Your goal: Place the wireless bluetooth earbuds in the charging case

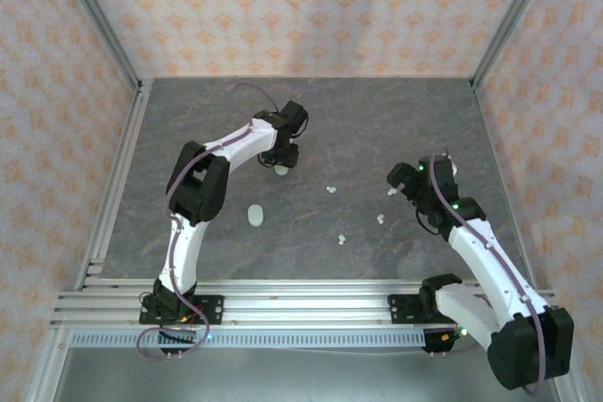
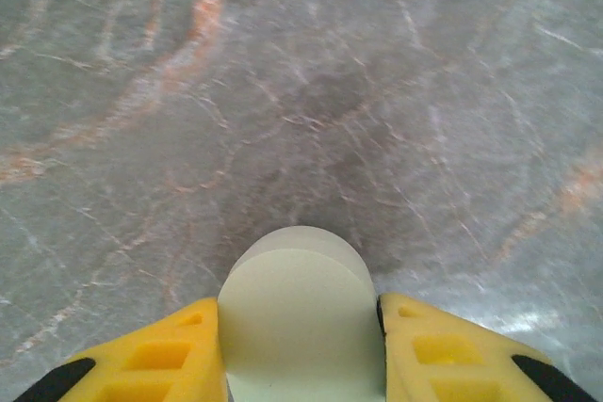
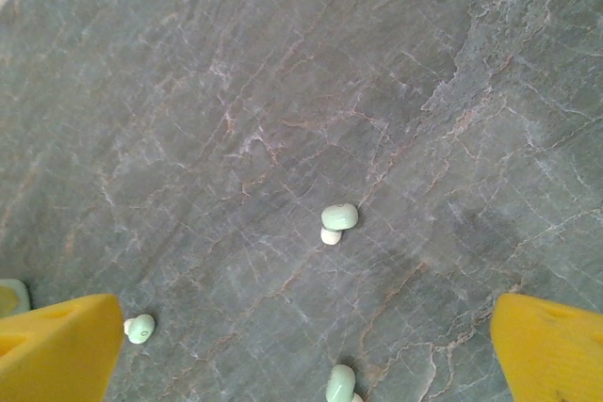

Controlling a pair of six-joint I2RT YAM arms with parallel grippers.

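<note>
The top external view looks down from above and behind the 2 arm bases (image 1: 179,303) at its bottom edge, covering the whole surface (image 1: 377,120). Both wrist views hang close over that surface, facing down past their yellow fingers (image 2: 141,364). The left shares the charging case (image 2: 301,317) with it, the right 3 earbuds (image 3: 337,218).

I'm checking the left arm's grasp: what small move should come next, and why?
Probably lift the pale green case slightly off the table: the left gripper is closing against both its sides, so the grip looks nearly made.
</note>
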